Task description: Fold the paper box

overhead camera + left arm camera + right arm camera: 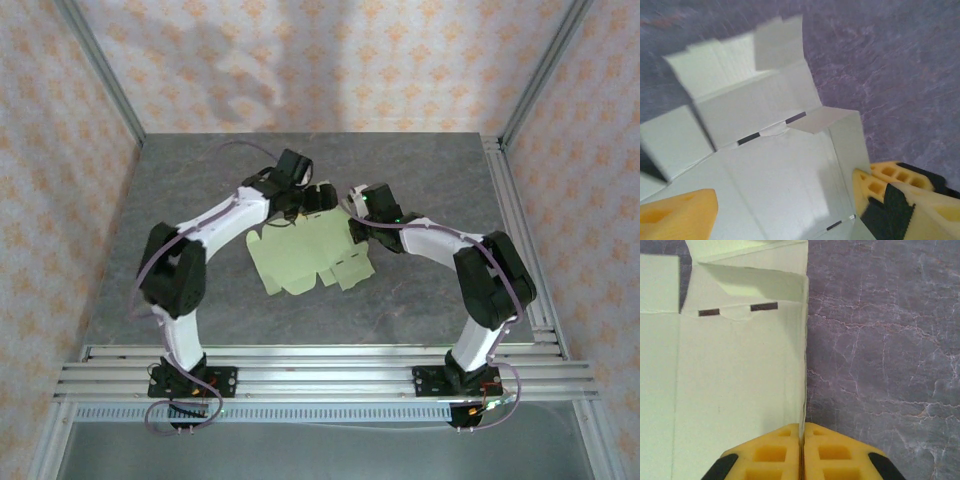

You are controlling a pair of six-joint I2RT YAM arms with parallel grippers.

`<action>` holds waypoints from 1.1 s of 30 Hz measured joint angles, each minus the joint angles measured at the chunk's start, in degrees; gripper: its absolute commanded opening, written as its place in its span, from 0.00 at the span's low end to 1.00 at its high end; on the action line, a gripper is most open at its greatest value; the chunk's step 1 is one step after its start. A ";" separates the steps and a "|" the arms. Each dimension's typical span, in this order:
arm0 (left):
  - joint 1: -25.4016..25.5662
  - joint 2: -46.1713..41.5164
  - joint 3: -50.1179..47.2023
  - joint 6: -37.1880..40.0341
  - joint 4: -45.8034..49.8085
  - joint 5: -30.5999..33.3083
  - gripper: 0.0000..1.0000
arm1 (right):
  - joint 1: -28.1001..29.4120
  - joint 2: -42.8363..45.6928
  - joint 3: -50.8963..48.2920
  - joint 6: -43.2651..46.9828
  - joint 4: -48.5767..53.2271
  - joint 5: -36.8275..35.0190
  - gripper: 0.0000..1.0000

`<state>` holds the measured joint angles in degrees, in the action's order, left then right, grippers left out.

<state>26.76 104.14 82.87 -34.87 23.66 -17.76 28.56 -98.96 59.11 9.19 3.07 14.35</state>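
Here, paper box [740, 390] in right claw [802, 434]

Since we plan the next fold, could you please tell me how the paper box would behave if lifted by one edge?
Probably floppy: the paper box is thin card, its flaps bending up at creases. Likely light: the right tool pinches just one edge. It may slide on the smooth table if pushed.

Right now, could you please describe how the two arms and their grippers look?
The left arm and right arm have white links between bulky black joints, black bases, and a thin purplish cable looping alongside each. The left gripper and right gripper carry yellow fingers with square recesses, black behind.
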 measured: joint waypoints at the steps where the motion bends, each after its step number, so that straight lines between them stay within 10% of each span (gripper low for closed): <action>1: -0.26 -2.21 -2.36 0.02 -1.49 0.46 0.88 | 0.00 0.00 -0.02 -0.20 0.15 0.04 0.24; 5: -0.68 -6.29 -10.58 -0.22 -6.25 1.38 0.89 | -0.24 0.07 -0.72 -2.29 0.07 0.83 0.56; 12: -0.63 -6.67 -20.87 -0.20 -7.67 3.17 0.91 | -5.09 1.20 -7.74 -8.00 -3.26 6.80 0.61; 26: -1.44 -9.07 -21.59 0.02 -9.44 3.69 0.93 | -6.36 -2.29 -7.45 -8.74 -6.58 12.33 0.34; 33: -1.70 -9.07 -21.59 0.46 -9.44 3.69 0.95 | -6.36 -3.52 -6.51 -6.69 -7.02 13.11 0.00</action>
<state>25.06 95.07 61.28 -34.41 14.22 -14.06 22.20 -102.48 52.60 2.50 -3.95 27.46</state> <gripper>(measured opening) 0.943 0.054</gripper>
